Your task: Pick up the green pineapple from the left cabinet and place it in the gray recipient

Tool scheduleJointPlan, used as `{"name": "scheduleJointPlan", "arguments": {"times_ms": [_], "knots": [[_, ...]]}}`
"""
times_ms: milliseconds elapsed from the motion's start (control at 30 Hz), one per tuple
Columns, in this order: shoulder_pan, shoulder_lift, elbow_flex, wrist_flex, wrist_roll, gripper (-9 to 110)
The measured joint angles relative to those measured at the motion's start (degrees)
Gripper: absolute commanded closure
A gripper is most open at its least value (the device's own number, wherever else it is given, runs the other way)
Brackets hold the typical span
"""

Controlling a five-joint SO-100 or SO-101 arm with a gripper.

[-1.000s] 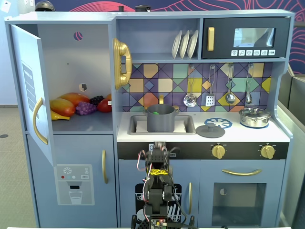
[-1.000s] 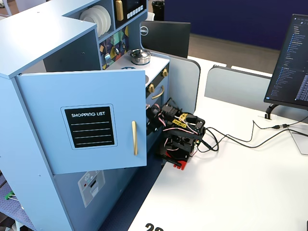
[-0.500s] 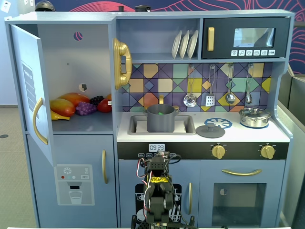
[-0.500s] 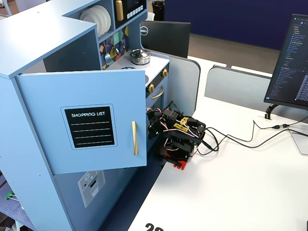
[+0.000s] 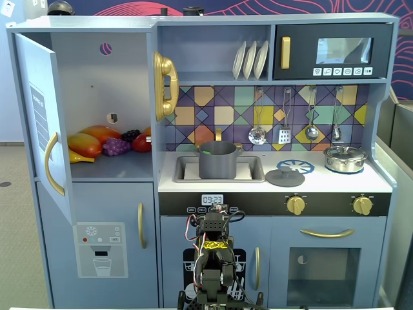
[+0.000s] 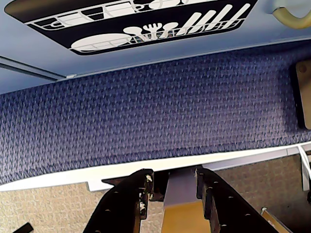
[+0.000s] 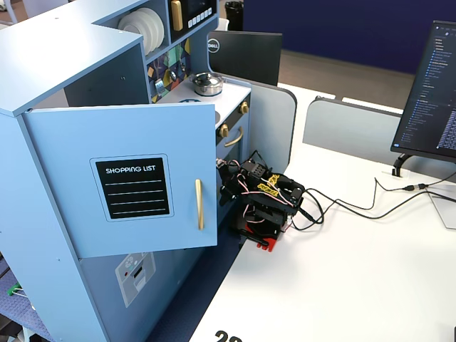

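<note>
The left cabinet [image 5: 97,71] stands open, its door [image 5: 40,116] swung out to the left; the door also shows in the other fixed view [image 7: 128,185]. Its shelf holds orange, red and purple fruit, and no green pineapple shows there. The gray recipient [image 5: 217,165] sits in the sink, and a bit of bright green [image 5: 205,153] shows inside it at its left rim. My arm [image 5: 213,258] is folded low in front of the kitchen, far from both. In the wrist view my gripper [image 6: 173,177] points down at the table edge, jaws apart, empty.
A flat gray lid [image 5: 284,177] and a shiny silver lidded pot [image 5: 345,159] sit on the counter right of the sink. Purple grapes [image 5: 116,146] lie on the cabinet shelf. A monitor [image 7: 431,92] and cables [image 7: 356,203] are on the white table [image 7: 342,285].
</note>
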Motion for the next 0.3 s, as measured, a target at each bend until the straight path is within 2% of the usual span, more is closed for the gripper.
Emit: {"name": "scheduleJointPlan", "arguments": {"times_ms": [300], "knots": [[0.0,0.0,0.0,0.0,0.0,99]]}}
